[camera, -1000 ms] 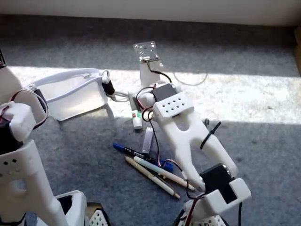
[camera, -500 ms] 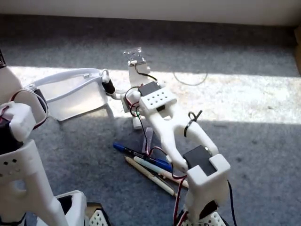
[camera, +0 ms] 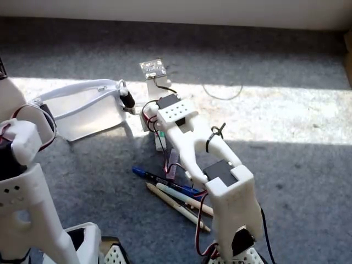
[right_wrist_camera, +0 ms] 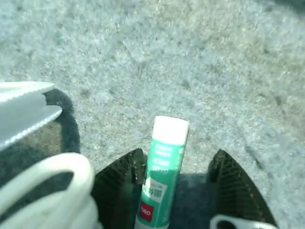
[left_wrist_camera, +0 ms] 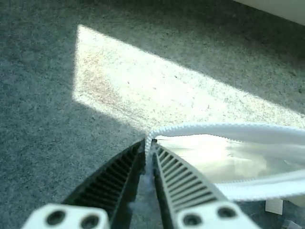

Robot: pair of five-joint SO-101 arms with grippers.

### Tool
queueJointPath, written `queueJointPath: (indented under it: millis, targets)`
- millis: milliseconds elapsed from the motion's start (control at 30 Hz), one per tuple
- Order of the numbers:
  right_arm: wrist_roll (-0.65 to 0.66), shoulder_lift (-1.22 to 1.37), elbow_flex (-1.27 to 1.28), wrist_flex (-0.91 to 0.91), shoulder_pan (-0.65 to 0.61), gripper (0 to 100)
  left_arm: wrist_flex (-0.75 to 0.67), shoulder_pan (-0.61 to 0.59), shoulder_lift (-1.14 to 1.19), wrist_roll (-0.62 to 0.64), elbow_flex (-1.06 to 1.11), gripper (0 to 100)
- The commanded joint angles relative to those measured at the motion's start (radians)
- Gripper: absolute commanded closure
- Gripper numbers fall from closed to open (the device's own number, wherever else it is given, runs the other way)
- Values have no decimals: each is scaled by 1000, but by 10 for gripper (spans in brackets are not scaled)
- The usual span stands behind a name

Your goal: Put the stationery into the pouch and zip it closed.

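High view, from the left: the clear pouch (camera: 88, 113) with its white zip lies open on the grey carpet (camera: 297, 181), partly in a band of sunlight. The left wrist view has the left gripper (left_wrist_camera: 148, 148) pinched tight on the pouch's white zip edge at one end. Just beside the pouch's other end lies the green-and-white glue stick (camera: 160, 142). The right wrist view shows the right gripper (right_wrist_camera: 178, 160) spread wide with the glue stick between its fingers, close against one and apart from the other. Nearer the arm bases, a blue pen (camera: 159, 180) and two pale pens (camera: 176, 206) lie together. A thin cable (camera: 220, 94) curls farther right.
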Motion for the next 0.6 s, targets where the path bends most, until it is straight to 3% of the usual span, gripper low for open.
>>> queueJointPath:
  millis: [0, 567]
  targets:
    - [0, -24, -56, -13, -5, 867, -5, -12, 24, 11, 42, 989]
    - [83, -21, -48, 59, 8, 875, -5, -12, 24, 9, 44, 989]
